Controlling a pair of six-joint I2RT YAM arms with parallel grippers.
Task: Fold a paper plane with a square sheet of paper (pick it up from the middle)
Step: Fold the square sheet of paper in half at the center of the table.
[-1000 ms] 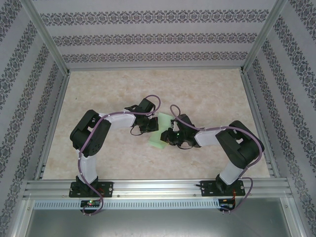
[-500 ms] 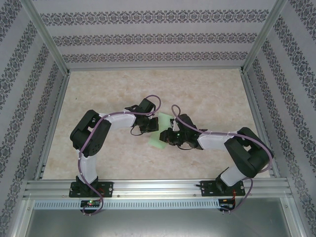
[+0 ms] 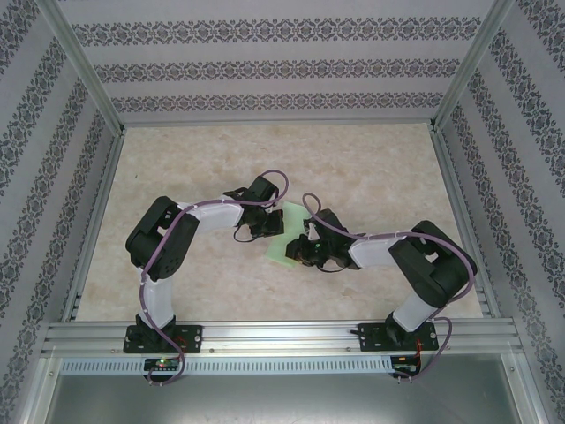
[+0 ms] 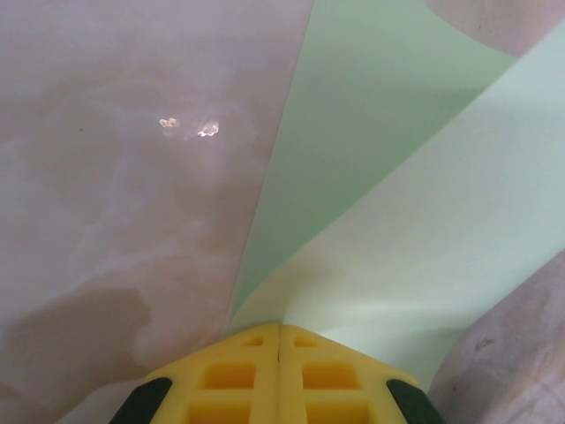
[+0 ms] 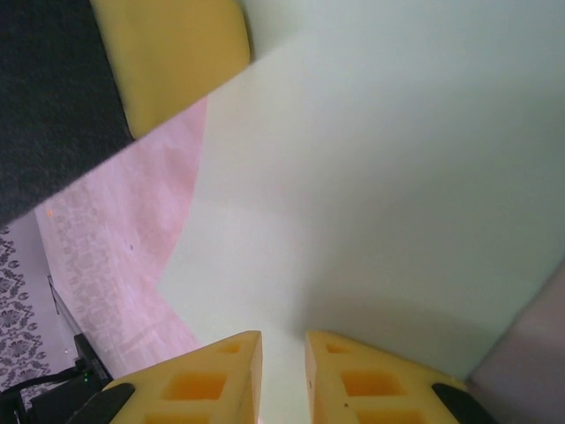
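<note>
The square sheet of paper [image 3: 282,248] is pale mint green and lies mid-table between the two arms, partly folded over itself. In the left wrist view the sheet [image 4: 397,203] curls up from the tabletop, and my left gripper [image 4: 281,327] is shut on its edge, yellow fingers pressed together. From the top, the left gripper [image 3: 271,228] sits at the sheet's left side. My right gripper [image 5: 282,340] hovers low over the curled paper [image 5: 380,177] with a narrow gap between its fingers and nothing pinched. Seen from above, the right gripper [image 3: 299,252] is at the sheet's near right.
The marbled beige table [image 3: 371,168] is fenced by patterned walls and an aluminium frame rail [image 3: 282,336] along the near edge. The left arm's yellow finger [image 5: 168,53] shows at the top left of the right wrist view, close to the right gripper.
The right gripper has slid a little left and toward the near edge over the sheet, and its elbow has shifted. The left arm has held still, keeping its pinch.
</note>
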